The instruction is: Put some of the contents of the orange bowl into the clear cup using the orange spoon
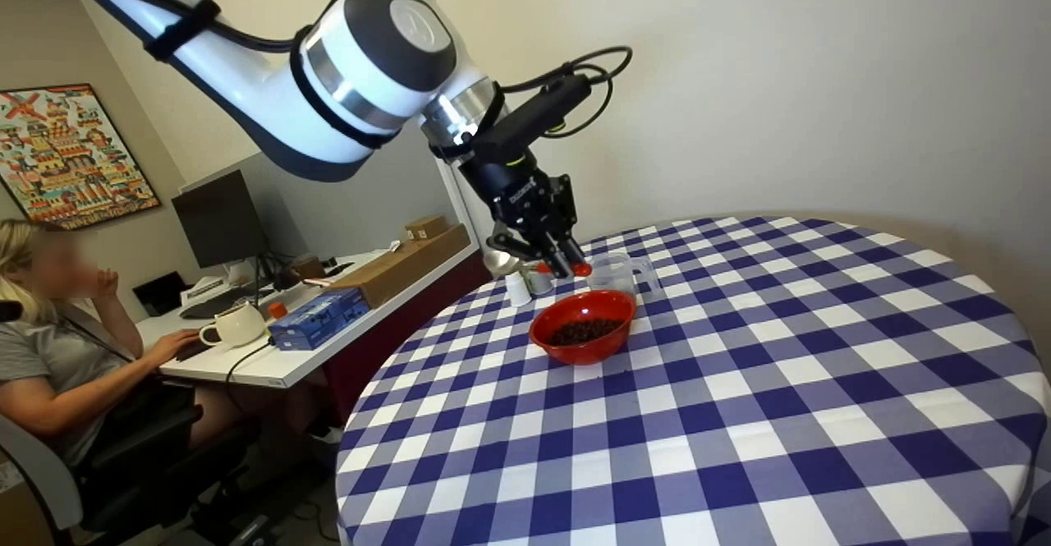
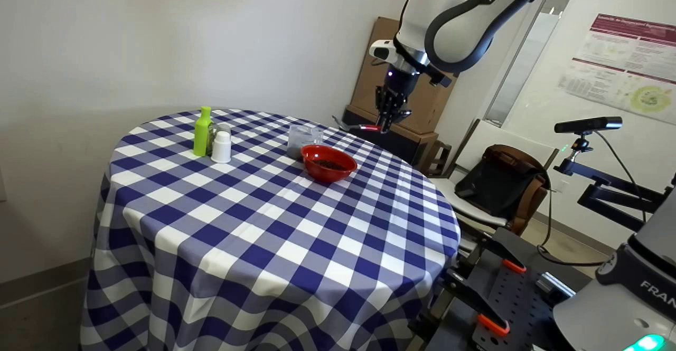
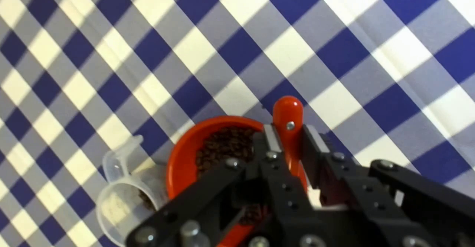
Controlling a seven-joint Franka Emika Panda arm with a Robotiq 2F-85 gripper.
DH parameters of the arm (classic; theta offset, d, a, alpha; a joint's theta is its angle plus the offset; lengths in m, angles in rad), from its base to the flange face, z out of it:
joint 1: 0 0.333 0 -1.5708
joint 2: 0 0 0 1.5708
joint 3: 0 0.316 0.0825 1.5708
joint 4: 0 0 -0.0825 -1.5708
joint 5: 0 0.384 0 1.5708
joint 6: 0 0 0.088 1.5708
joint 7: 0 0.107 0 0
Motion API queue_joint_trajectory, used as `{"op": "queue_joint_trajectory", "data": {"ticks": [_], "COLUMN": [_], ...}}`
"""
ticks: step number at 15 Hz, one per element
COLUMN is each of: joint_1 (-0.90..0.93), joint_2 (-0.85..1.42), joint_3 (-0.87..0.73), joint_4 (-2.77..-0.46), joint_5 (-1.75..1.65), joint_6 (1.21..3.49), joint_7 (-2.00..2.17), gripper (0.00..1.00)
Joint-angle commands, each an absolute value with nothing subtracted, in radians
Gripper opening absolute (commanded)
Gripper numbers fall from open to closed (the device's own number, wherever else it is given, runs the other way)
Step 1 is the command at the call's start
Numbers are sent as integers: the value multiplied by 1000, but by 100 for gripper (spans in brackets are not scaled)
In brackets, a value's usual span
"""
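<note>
In the hand (image 3: 293, 138), orange spoon (image 3: 290, 130).

Under me, a checked cloth (image 1: 739, 415) covers the table (image 2: 285, 224). An orange bowl (image 2: 324, 173), clear cup (image 2: 299, 141), green bottle (image 2: 201, 136) and something white (image 2: 222, 149) stand there.

Both ext. views across table (image 1: 739, 415), wrist view approx. overhead.
</note>
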State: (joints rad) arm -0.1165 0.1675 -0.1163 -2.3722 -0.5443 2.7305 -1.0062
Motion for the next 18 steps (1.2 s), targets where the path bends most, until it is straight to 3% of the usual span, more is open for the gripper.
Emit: {"op": "queue_joint_trajectory", "data": {"ticks": [1, 5, 9, 17, 18], "joint_1": [-9, 124, 191, 220, 82], "joint_2": [207, 274, 340, 499, 484], "joint_3": [-277, -446, -493, -436, -279], "joint_4": [-2273, -2179, -2152, -2124, -2122], "joint_5": [-828, -1170, -1510, -1866, -1896], "joint_6": [2770, 2783, 2750, 2598, 2527], "joint_7": [-808, -564, -257, 160, 156], "gripper": [5, 5, 5, 5, 5]}}
